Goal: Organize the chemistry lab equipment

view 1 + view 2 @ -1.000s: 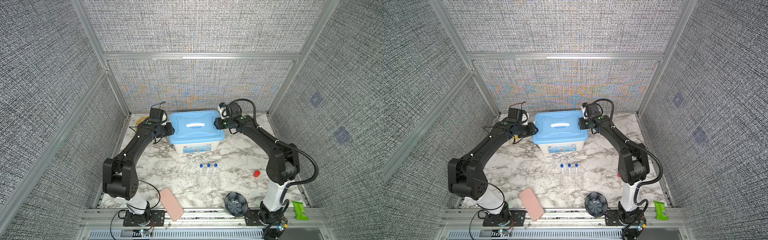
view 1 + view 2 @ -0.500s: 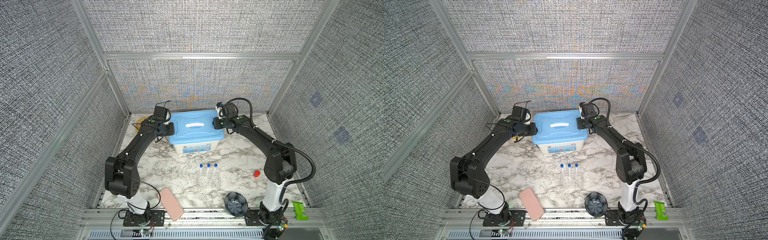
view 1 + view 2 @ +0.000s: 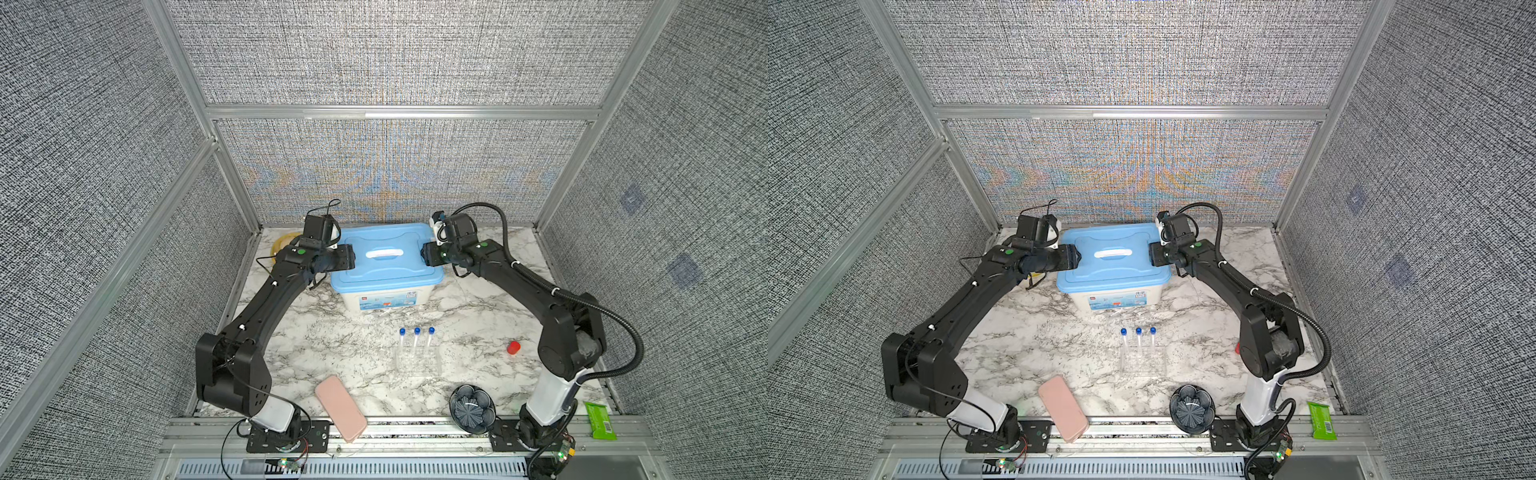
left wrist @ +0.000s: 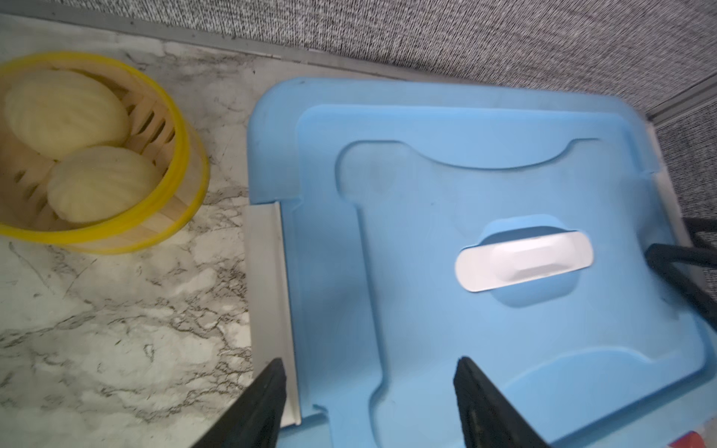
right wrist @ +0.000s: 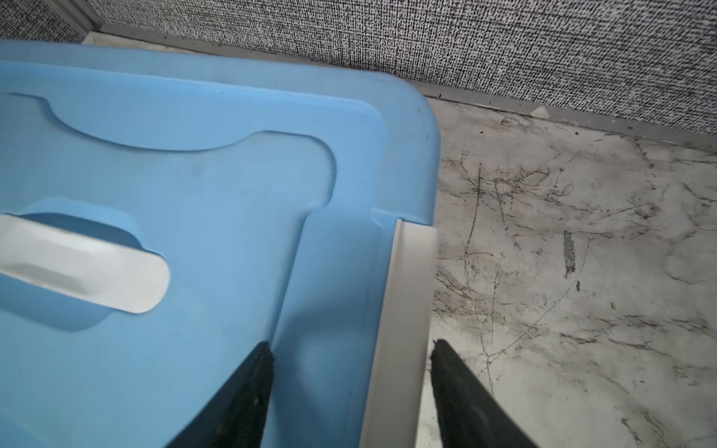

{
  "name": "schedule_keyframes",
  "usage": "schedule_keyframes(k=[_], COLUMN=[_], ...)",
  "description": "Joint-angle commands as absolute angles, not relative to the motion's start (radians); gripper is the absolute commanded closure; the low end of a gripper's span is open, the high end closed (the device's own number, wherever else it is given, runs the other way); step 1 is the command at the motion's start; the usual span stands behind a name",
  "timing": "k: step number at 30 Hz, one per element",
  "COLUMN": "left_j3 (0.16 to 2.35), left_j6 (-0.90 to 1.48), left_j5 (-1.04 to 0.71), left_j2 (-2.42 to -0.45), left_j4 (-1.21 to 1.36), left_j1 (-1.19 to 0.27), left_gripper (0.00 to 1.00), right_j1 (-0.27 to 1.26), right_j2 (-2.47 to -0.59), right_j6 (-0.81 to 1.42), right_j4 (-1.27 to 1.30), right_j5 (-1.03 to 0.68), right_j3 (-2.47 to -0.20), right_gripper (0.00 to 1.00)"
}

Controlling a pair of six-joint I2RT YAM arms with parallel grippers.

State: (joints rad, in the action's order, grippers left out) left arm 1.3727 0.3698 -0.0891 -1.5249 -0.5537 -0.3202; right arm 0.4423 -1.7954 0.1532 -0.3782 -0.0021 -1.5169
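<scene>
Three tubes (image 3: pixel 415 343), rack (image 3: pixel 418 366) barely discernible.

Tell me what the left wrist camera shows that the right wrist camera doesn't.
Only the left wrist view: the yellow steamer basket holding two buns, beside the blue lid. Only the right wrist view: scuffed marble table on the lid's other side. Both: the lid, its white handle, a white side latch; the left end effector and right end effector, open, each straddle a lid edge.

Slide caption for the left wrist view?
Left gripper, jaws open, over the edge of the blue box lid by its white latch; yellow steamer basket with two buns alongside on the marble table.
</scene>
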Motion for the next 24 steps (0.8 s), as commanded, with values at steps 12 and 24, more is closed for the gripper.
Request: schedule_keyframes(k=[12,24], left_j3=[1.275,0.797], left_j6=[0.401,0.156], left_j5=[0.224,0.494], left_j2=[-1.252,-0.924], left_j4=[-0.501,-0.185], left_j1=[-0.309,-0.307], left_gripper=[0.11,0.01], right_j1=[0.337,0.157], right_j2=[-1.488,-1.149], right_j6=[0.167,0.308], right_j4=[-0.206,0.099], right_j5=[0.0,0.011], right_j3=[-1.293,-0.793], right_gripper=[0.09,0.01])
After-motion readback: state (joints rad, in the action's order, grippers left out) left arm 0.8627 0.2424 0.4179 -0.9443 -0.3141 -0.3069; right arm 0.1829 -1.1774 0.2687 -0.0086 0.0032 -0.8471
